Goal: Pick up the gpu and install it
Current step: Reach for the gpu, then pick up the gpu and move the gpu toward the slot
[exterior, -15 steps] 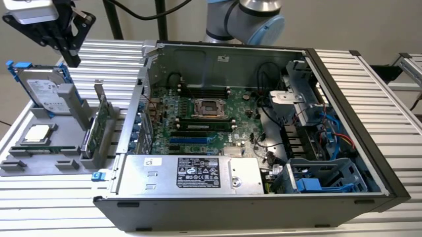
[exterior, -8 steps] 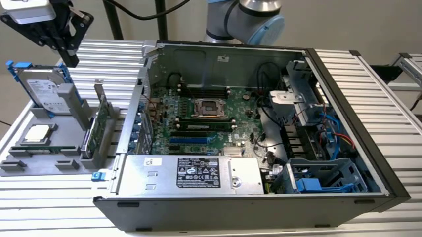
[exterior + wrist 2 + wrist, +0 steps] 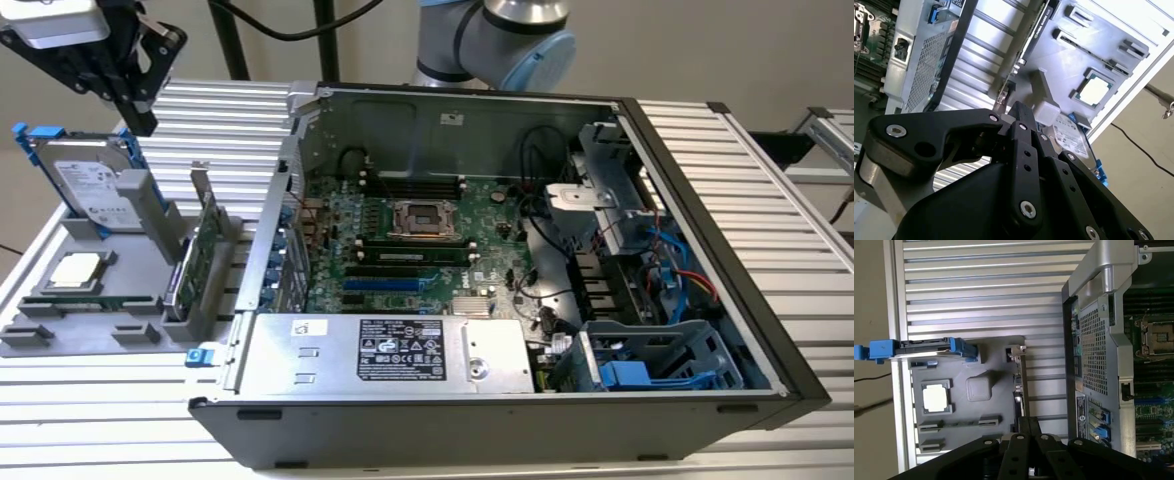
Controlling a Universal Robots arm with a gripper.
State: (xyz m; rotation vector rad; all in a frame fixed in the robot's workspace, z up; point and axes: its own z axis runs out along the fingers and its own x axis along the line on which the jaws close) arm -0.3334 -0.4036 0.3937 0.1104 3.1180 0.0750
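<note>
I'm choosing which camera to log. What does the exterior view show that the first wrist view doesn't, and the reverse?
Exterior view's own: the power supply, the drive cage and the arm's joint. First wrist view's own: the case's vented rear face. Shared: the gpu upright in the grey tray, the hard drive, the CPU, the motherboard and the gripper, clear of the gpu.
</note>
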